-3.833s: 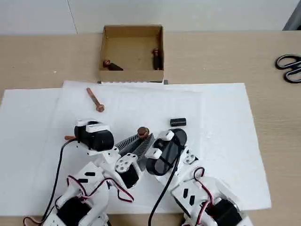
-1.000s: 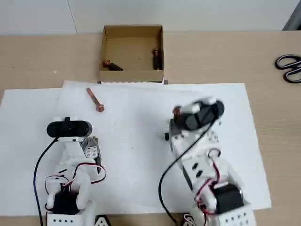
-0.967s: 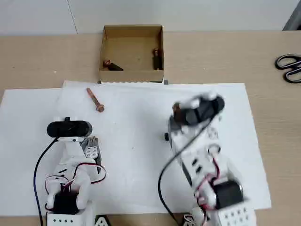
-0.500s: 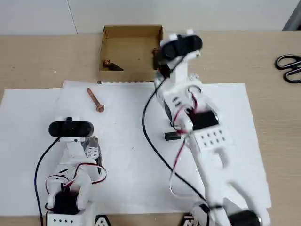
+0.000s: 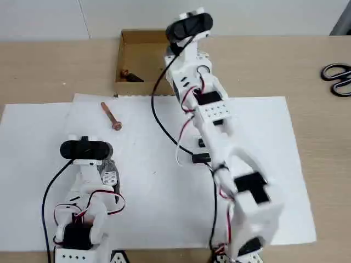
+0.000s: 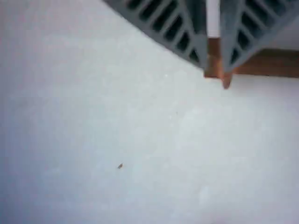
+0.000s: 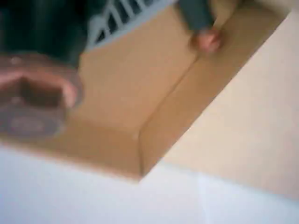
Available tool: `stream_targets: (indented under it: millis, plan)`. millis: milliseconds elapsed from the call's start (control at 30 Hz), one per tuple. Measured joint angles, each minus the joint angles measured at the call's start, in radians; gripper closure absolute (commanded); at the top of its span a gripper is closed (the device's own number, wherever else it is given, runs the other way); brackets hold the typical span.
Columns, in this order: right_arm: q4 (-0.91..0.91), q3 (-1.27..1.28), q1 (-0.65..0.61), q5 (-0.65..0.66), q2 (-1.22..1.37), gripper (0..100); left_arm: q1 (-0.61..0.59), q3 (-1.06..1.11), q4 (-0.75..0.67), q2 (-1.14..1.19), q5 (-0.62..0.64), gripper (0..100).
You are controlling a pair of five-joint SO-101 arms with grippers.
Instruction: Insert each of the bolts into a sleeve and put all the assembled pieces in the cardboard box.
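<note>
My right arm stretches across the paper to the cardboard box (image 5: 143, 55). In the right wrist view my right gripper (image 7: 56, 42) hangs over the box floor (image 7: 131, 88), shut on a bolt in a dark sleeve (image 7: 32, 95). Two assembled pieces lie in the box, one by a corner (image 7: 202, 29) and another (image 5: 129, 75) at the left. A loose bolt (image 5: 111, 116) lies on the paper. Two black sleeves (image 5: 201, 159) rest beside the right arm. My left gripper (image 6: 214, 70) is shut low over the paper, with a copper bolt (image 6: 266, 63) lying just behind its tips.
White paper (image 5: 148, 181) covers the table's near half. Scissors (image 5: 337, 79) lie at the far right on the bare wood. The left arm (image 5: 85, 181) is folded at the near left, and the right arm spans the paper's middle.
My right arm has swung from mid-paper forward and left to the box, carrying the sleeved bolt. The left arm has drawn back to the left from mid-paper.
</note>
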Motion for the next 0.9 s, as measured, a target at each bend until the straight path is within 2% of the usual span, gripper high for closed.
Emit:
stream_targets:
  millis: [233,367,467,733,900]
  plan:
    - [-0.018,-0.278,0.0,0.002,0.325,98.7,0.0,0.0,0.0,0.0,0.0,99]
    - [0.051,-0.359,-0.014,0.069,0.417,86.8,0.0,0.0,0.0,0.0,0.0,99]
    - [0.114,-0.373,-0.04,0.087,0.428,80.1,0.0,0.0,0.0,0.0,0.0,99]
    - [0.232,-0.402,-0.044,0.094,0.419,80.1,0.0,0.0,0.0,0.0,0.0,99]
    - [0.422,-0.402,-0.044,0.094,0.299,80.1,0.0,0.0,0.0,0.0,0.0,99]
